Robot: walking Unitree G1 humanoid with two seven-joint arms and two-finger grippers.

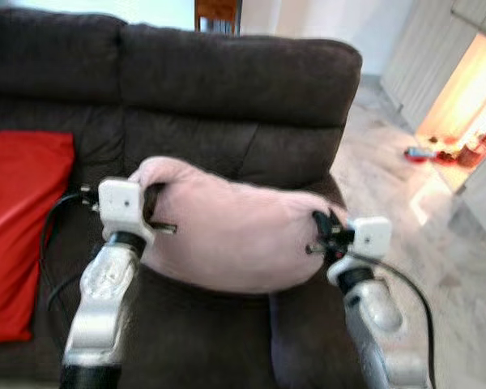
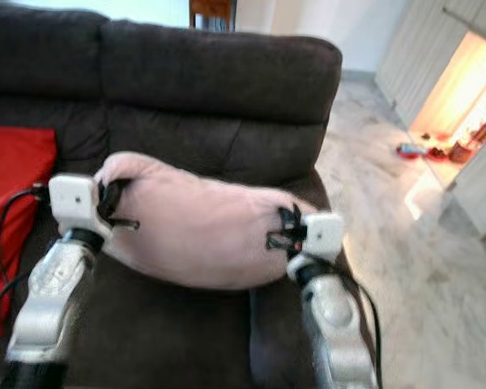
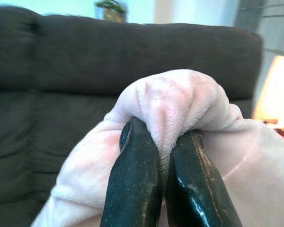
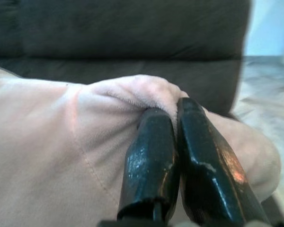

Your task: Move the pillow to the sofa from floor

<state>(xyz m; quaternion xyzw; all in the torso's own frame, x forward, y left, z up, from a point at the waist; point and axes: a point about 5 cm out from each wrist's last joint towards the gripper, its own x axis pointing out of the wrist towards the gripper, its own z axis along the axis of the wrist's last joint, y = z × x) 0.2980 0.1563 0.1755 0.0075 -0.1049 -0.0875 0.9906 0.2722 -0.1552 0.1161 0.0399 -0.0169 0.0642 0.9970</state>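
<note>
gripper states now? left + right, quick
Left gripper: shut, pinching a fold at one end of the pink pillow, held in front of the dark sofa.
Right gripper: shut on the pillow's other end.

Red cushion [image 1: 20,227] at the far left, leaning upright. Pale marble-look floor [image 1: 437,275] stretching away on the right. Small red and blue items [image 1: 437,152], too blurred to identify, lying on the floor far right beside a warmly lit opening [image 1: 470,97].
</note>
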